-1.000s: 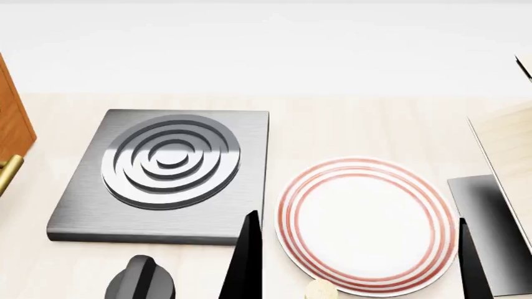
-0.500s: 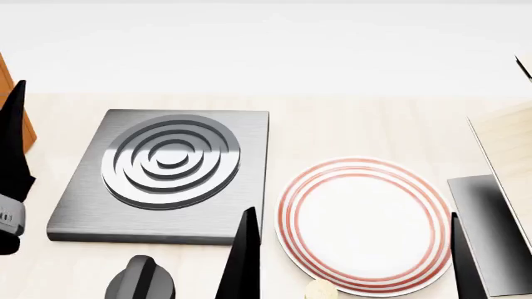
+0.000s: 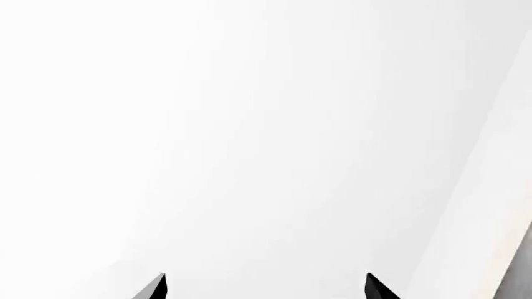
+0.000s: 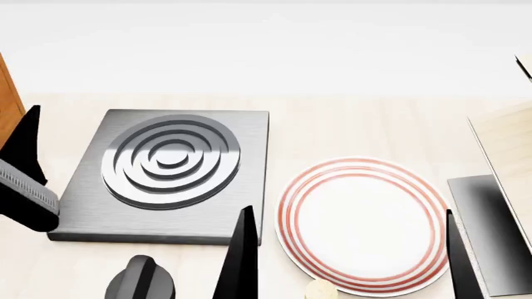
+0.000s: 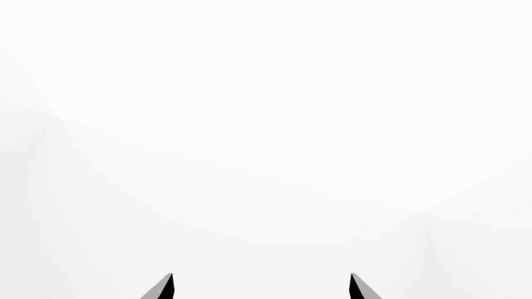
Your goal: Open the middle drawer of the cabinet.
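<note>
Your left gripper [image 3: 264, 288] shows only two dark fingertips in its wrist view, set well apart with blank white between them, so the jaws stand spread and hold nothing. In the head view that same gripper sits at the far left edge as a black body with a grey ribbed band, one pointed finger [image 4: 27, 140] rising in front of the cabinet [image 4: 9, 106], of which you see just a narrow orange-brown strip at the left border. The middle drawer and its brass handle are not visible, so you cannot tell how close the fingers are to it or whether they touch the wood. Your right gripper [image 5: 261, 288] is likewise spread, its two tips apart against plain white, and in the head view its fingers rise from the bottom edge either side of the plate [image 4: 363, 224], a white plate with red rings lying on the pale table [image 4: 349, 124]. Left of the plate, just beside it, lies the stove plate [image 4: 166, 177], a dark grey slab with concentric rings. A black knob [image 4: 141, 281] sits near the bottom edge, below the slab. At the right, a pale slanted board [image 4: 507, 149] leans over a dark flat panel [image 4: 490, 218].
</note>
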